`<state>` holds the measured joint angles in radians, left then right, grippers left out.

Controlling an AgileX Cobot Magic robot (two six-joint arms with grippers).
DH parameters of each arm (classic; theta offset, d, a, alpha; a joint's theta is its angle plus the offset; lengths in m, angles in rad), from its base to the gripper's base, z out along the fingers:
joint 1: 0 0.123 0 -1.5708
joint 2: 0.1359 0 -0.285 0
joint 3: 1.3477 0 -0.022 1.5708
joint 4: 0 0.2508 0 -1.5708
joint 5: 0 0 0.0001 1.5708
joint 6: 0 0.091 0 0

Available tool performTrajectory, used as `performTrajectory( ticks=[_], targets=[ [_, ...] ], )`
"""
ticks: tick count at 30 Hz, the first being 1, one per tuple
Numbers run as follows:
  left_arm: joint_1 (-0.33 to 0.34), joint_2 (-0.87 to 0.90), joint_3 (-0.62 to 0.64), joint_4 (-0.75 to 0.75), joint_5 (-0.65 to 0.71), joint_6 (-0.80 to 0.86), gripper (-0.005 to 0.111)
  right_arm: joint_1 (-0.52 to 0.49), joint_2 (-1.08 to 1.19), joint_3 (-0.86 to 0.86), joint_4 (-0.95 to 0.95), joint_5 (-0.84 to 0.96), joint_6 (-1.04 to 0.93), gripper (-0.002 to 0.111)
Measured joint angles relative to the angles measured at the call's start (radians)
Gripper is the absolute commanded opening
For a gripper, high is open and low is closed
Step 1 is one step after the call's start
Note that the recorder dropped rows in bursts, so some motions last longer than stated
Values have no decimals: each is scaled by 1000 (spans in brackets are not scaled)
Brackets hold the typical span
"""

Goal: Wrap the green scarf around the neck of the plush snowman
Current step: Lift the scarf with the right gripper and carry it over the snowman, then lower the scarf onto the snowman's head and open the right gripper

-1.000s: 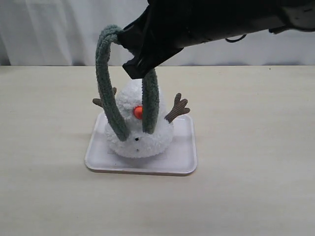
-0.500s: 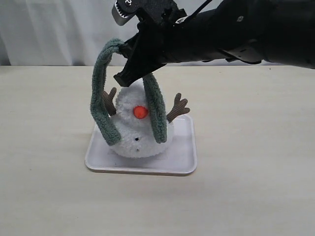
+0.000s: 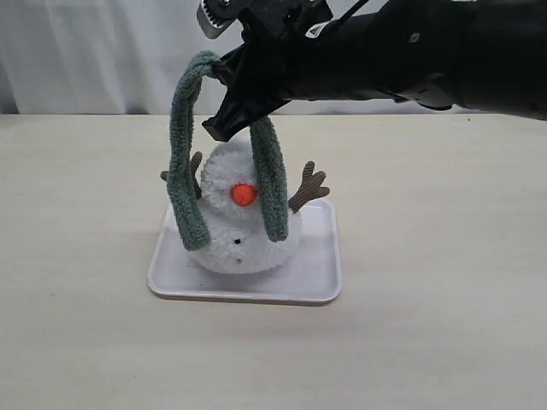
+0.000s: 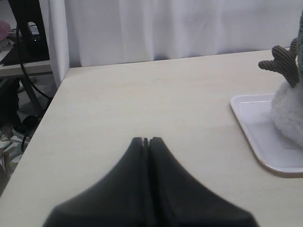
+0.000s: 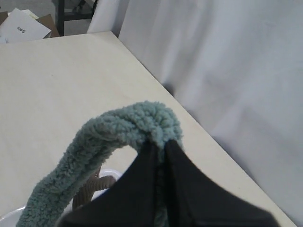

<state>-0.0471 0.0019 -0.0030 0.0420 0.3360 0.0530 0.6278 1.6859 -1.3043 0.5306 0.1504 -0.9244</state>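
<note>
- We judge the job to be early on: the scarf [image 3: 182,162] is lifted clear of the table [image 3: 427,299], but it is not yet around the snowman [image 3: 229,171].
- The scarf hangs as an upside-down U. One strand drops on each side of the orange nose [image 3: 244,194], and both ends dangle down to about the level of the body.
- From the outside camera we cannot tell whether the strands touch the plush or hang just in front of it.
- Nothing circles the neck [image 3: 235,218]. Left to do, as we see it, are laying the strip behind or around the neck, crossing the ends and letting go.
- The snowman sits on a white tray [image 3: 256,292], leaning a little, with its twig arms out to the sides.
- The right gripper [image 5: 161,144] has its fingers pressed together on the scarf near the top of the arch.
- The right arm reaches in from the right, high above the snowman's head, with its tip across the middle of the scene.
- The left gripper [image 4: 146,140] is pressed together on nothing. It is held well up over bare table, well apart from the tray.
</note>
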Motion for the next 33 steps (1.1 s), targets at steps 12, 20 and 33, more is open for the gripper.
performTrajectory(
  ticks=[12, 20, 33],
  targets=[
    [0, 0, 0, 0, 0, 0, 0, -116, 2, 10, 0, 139, 143, 4],
    [0, 0, 0, 0, 0, 0, 0, -118, 95, 12, -36, 214, 157, 4],
    [0, 0, 0, 0, 0, 0, 0, -123, 105, 12, -185, 188, 211, 5]
  ],
)
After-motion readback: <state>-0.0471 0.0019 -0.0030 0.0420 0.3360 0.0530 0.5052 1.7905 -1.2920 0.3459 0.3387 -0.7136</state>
